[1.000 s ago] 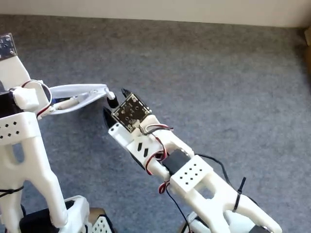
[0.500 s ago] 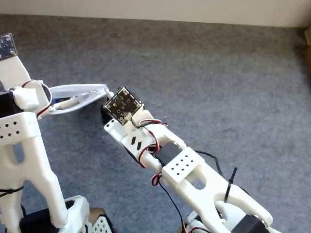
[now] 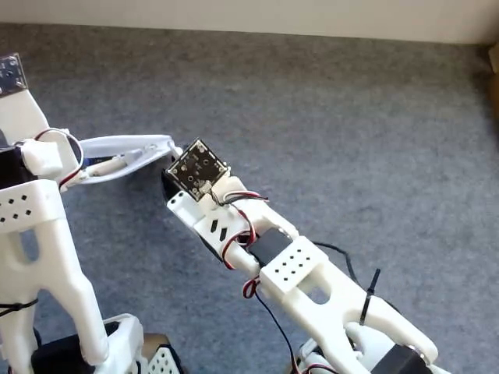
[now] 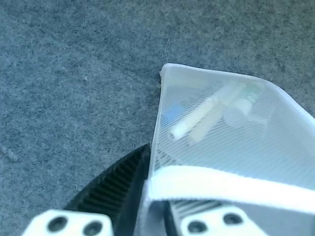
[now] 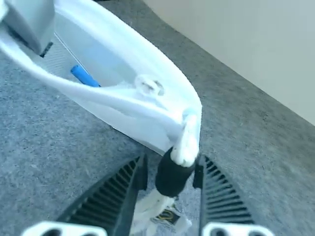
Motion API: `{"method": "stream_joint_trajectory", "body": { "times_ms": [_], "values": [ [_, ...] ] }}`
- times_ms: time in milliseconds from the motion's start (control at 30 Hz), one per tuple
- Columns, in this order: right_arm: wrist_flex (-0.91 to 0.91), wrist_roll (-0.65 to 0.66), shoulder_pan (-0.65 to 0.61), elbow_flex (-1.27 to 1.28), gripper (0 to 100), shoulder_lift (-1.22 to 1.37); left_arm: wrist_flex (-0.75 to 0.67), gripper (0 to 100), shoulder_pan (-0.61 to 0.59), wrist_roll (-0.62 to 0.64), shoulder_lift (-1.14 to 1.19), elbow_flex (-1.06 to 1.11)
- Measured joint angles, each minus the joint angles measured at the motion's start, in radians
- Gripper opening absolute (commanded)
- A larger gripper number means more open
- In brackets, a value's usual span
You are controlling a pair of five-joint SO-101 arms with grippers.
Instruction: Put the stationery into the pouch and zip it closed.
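Pushed forward since a second ago, the right gripper (image 5: 171,164) is now closing on the zipper pull (image 5: 173,179) at the near end of the pouch (image 5: 123,93); stationery (image 4: 204,110) is seen inside, and the far end is pinched in the left gripper (image 4: 151,160)

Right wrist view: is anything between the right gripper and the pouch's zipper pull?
Nothing visible does. The black zipper pull sits directly between the fingers of the right gripper, at the end of the open pouch.
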Motion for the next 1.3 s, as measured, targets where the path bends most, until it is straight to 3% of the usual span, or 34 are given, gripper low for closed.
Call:
{"method": "stream_joint_trajectory", "body": {
  "times_ms": [800, 933, 1300],
  "values": [
    [0.000, 0.000, 0.002, 0.000, 11.4, 0.000, 0.000, 1, 0.000, 0.000, 0.000, 0.000],
    [0.000, 0.000, 0.002, 0.000, 16.7, 0.000, 0.000, 1, 0.000, 0.000, 0.000, 0.000],
    [0.000, 0.000, -0.002, 0.000, 17.0, 0.000, 0.000, 1, 0.000, 0.000, 0.000, 0.000]
  ]
}}
